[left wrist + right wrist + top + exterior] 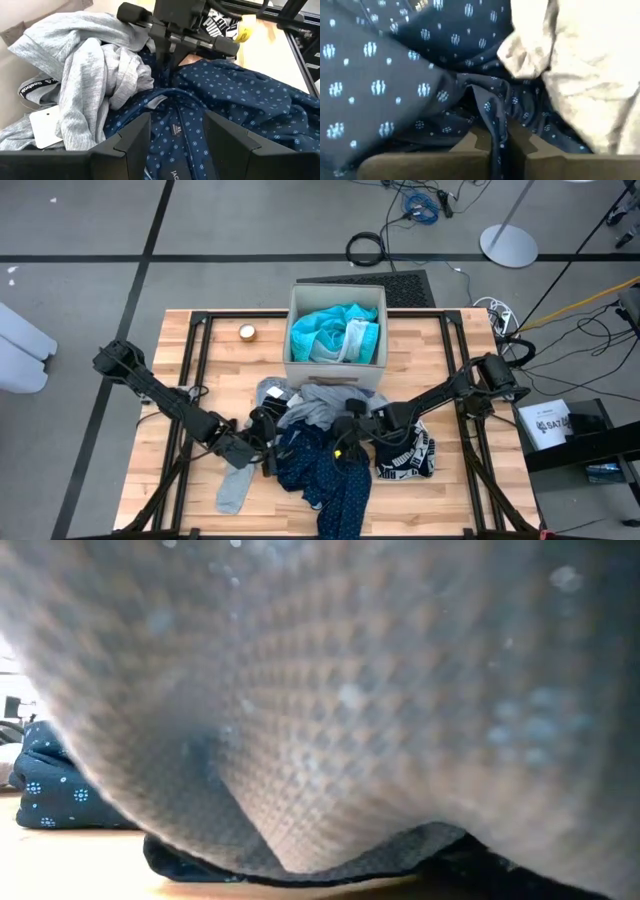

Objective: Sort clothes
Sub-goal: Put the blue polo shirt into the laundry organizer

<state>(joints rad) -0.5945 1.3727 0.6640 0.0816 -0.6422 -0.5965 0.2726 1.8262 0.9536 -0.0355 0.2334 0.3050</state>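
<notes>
Surface: pale wooden top [215, 365] on a black frame, grey floor with cables around it.
Box: beige square box [336, 366] at the far middle of the surface, turquoise garment [330, 332] bundled inside.
Pile: heaped just in front of the box, between the two arms.
Navy dotted shirt [240, 105]: spread across the near middle of the pile, running toward the near edge; collar label visible in the left wrist view.
Grey garment [95, 70]: crumpled on top of the shirt's far side, against the box wall, with a white tag.
Black-and-white patterned piece [405, 455]: beside the shirt on the right arm's side.
Grey sock [233, 485]: flat on the wood near the left arm, at the pile's edge.
Right gripper [500, 145]: down on the shirt at the pile's middle, jaws pressed together on a raised fold of navy dotted cloth that stands between them.
Left gripper [175, 132]: low at the pile's left side, jaws spread, shirt cloth lying in the gap beneath them, not pinched.
Low view: filled by blurred dotted shirt cloth up close; patch of dotted navy at one side.
</notes>
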